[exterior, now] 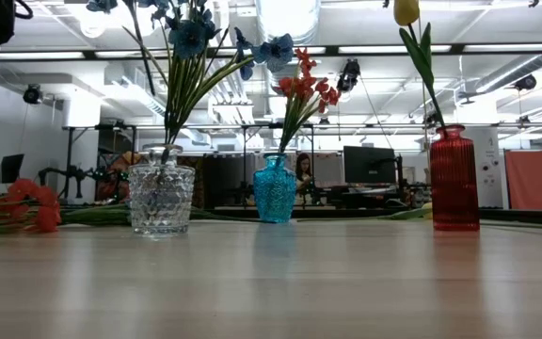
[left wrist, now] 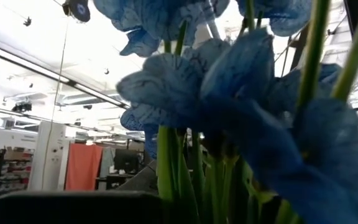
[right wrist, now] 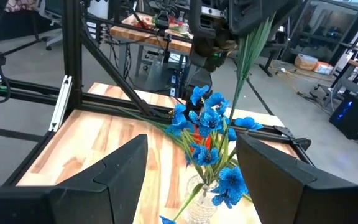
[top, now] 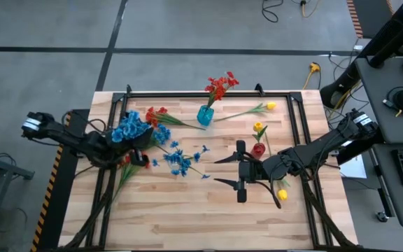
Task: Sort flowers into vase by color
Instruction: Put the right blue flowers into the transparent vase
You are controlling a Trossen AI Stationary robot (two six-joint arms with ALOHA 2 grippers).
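My left gripper (top: pixel 140 155) is up at the table's left, shut on a bunch of blue flowers (top: pixel 131 128). Their heads fill the left wrist view (left wrist: pixel 229 81). Their green stalks (right wrist: pixel 253 50) hang down toward the clear glass vase (exterior: pixel 161 198), where more blue flowers (right wrist: pixel 229 180) stand. A blue vase (exterior: pixel 275 188) holds red flowers (top: pixel 220 85). A red vase (exterior: pixel 454 179) holds one yellow flower (top: pixel 259 127). My right gripper (top: pixel 220 171) hovers open mid-table, pointing toward the clear vase. My left gripper holds the blue flowers by their green stalks (right wrist: pixel 258 34), high up, just under the heads. Its own dark body hides the fingers' place on the stalks. The stalks slant down from it, and their lower ends (exterior: pixel 169 141) are not yet in the clear vase.
Loose red flowers (top: pixel 156 113) lie at the far left, also seen in the low view (exterior: pixel 26 202). A yellow flower (top: pixel 270 106) lies at the far right, and another (top: pixel 282 194) lies under my right arm. A black frame (top: pixel 187 93) rims the table.
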